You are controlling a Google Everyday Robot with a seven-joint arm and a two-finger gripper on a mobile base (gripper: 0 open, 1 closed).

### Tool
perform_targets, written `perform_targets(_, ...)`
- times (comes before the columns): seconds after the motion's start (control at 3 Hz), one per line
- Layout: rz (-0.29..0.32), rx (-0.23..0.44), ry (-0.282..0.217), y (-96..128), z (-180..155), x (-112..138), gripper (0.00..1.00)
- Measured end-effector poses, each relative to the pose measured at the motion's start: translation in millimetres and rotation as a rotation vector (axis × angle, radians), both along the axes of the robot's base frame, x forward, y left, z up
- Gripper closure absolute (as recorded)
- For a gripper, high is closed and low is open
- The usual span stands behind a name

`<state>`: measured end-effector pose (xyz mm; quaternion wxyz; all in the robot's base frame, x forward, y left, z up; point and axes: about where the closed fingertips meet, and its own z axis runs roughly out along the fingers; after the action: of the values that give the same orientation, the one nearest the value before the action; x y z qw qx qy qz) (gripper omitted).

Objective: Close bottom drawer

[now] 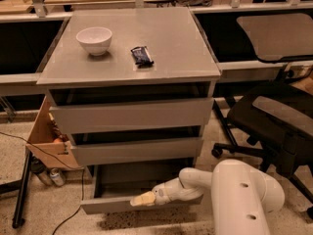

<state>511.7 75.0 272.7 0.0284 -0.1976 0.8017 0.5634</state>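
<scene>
The bottom drawer (105, 204) of the grey cabinet is pulled out toward me, its slim flat front low in the view and its plain grey inside showing. My gripper (142, 199) reaches in from the lower right on a white arm. Its cream tip lies against the top edge of the drawer front, just right of the middle. The two taller drawers (132, 115) above sit partly pulled out.
A white bowl (94, 39) and a dark snack wrapper (142, 56) lie on the cabinet top. An open cardboard box (46, 138), cans and a cable lie at the left. A black office chair (276, 121) stands at the right.
</scene>
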Motion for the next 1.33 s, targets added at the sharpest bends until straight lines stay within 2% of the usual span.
perform_targets(0.33, -0.080, 0.019, -0.012, 1, 8, 13, 0.00)
perform_targets(0.67, -0.178, 0.047, -0.072, -3, 23, 28, 0.00)
perform_targets(1.0, -0.230, 0.067, -0.153, -8, 41, 42, 0.00)
perform_targets(1.33, -0.218, 0.068, -0.264, -29, 75, 45, 0.00)
